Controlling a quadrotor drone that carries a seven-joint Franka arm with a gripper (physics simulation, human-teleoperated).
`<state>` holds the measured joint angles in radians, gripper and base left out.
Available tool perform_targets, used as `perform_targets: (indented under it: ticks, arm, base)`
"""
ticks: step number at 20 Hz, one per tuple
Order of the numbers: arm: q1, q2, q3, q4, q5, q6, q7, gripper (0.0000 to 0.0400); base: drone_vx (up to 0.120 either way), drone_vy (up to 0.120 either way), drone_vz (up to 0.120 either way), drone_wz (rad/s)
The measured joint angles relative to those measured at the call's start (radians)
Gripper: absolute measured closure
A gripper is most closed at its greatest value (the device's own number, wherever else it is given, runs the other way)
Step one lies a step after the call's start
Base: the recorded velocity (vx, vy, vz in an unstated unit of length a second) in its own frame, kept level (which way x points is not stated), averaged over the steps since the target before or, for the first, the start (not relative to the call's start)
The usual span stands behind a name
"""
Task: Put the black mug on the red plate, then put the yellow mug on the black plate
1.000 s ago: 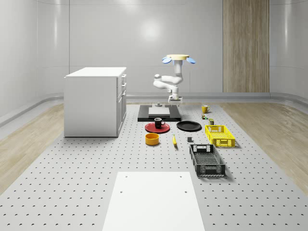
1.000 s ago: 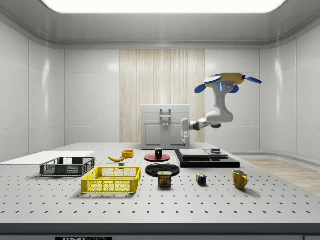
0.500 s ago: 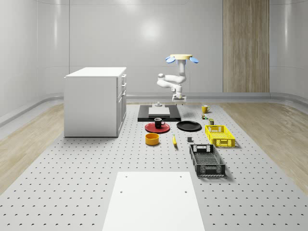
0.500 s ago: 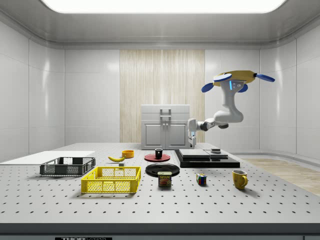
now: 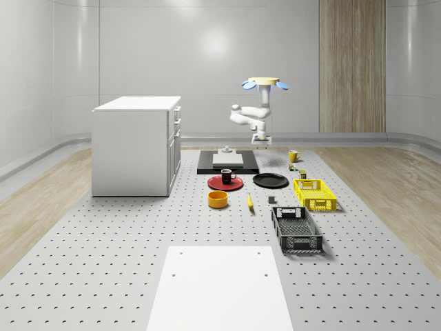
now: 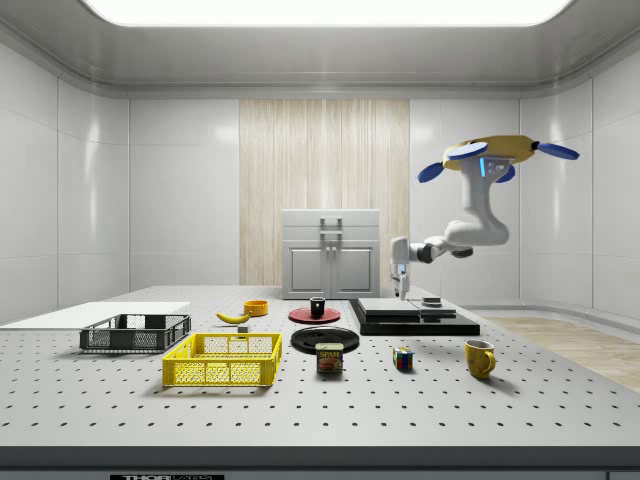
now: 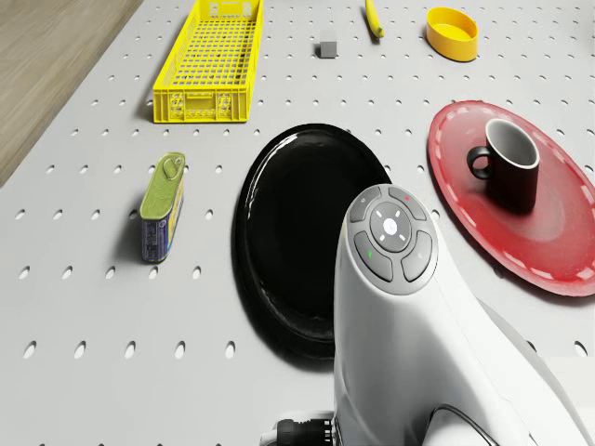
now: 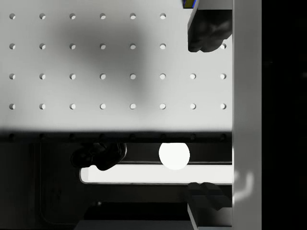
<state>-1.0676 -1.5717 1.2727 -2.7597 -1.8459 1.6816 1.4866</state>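
The black mug (image 7: 509, 163) stands on the red plate (image 7: 558, 243); the black plate (image 7: 297, 232) lies bare beside it. In the side view the yellow mug (image 6: 480, 358) sits well apart from the tool (image 6: 400, 283), which hangs empty, spread, over the dark platform's (image 6: 415, 318) edge beneath the hovering drone (image 6: 497, 152).
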Motion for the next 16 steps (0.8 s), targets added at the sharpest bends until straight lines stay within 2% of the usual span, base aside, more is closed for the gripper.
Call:
perform_targets:
  ticks: [11, 14, 16]
  arm:
    - [-0.001, -0.002, 0.0, 0.0, 0.001, 0.002, 0.0, 0.0]
    - [-0.001, -0.002, 0.0, 0.0, 0.001, 0.002, 0.001, 0.0]
    - [-0.001, -0.003, 0.0, 0.0, 0.001, 0.002, 0.001, 0.0]
  base:
    - [-0.12, 0.12, 0.0, 0.0]
    - [-0.013, 0.12, 0.0, 0.0]
    - [-0.12, 0.12, 0.0, 0.0]
